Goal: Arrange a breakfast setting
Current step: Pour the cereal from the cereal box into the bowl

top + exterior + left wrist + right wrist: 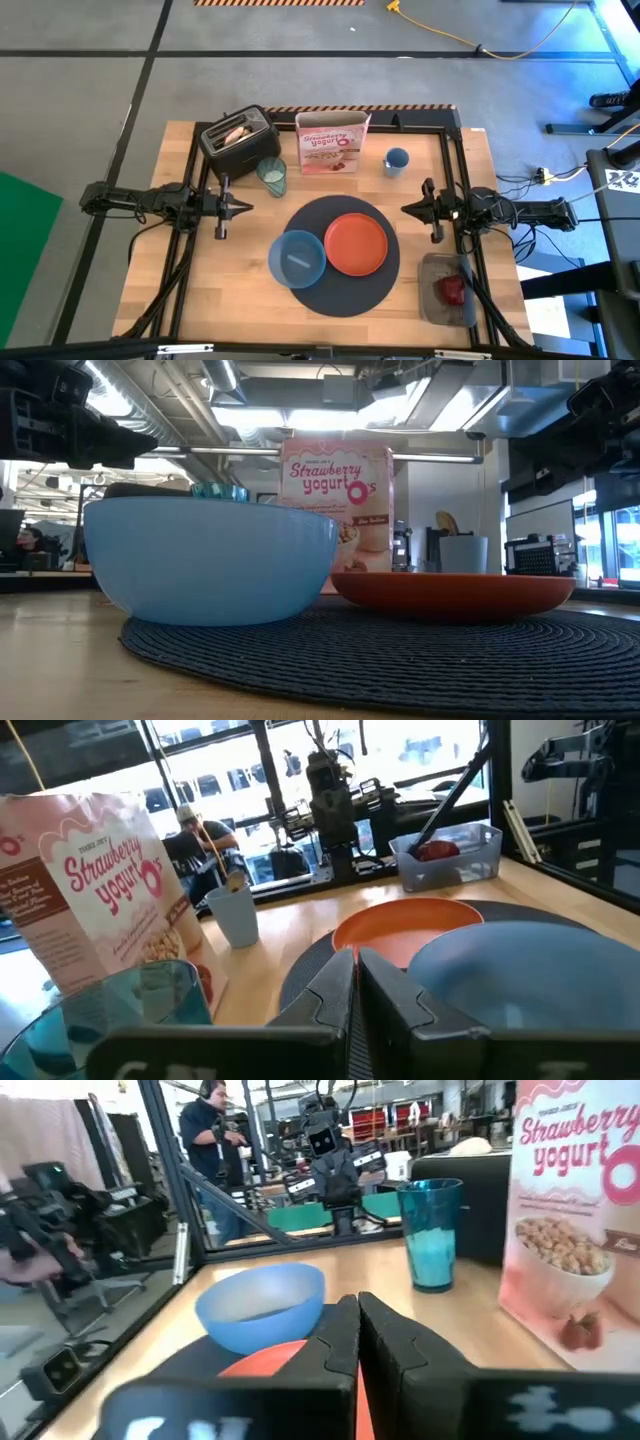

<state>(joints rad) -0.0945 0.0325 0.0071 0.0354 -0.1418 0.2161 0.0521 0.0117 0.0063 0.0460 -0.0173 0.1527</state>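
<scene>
Centrally, mat (335,285); both pincers outside

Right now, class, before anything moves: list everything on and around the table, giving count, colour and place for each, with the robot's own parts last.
Mat: one, dark grey, round, table centre.
Bowl: one, blue, on the mat's left part.
Plate: one, orange, on the mat beside the bowl.
Glass: one, pale green, in front of the toaster.
Toaster: one, black, far left of the table, with toast in its slots.
Cereal box: one, pink and white, far centre.
Cup: one, blue, right of the box.
Container: one, clear, near right corner, with a red apple inside.
People: at least two, in the room beyond.
Left gripper: one, dark, shut, left of the mat.
Right gripper: one, dark, shut, right of the mat.
</scene>
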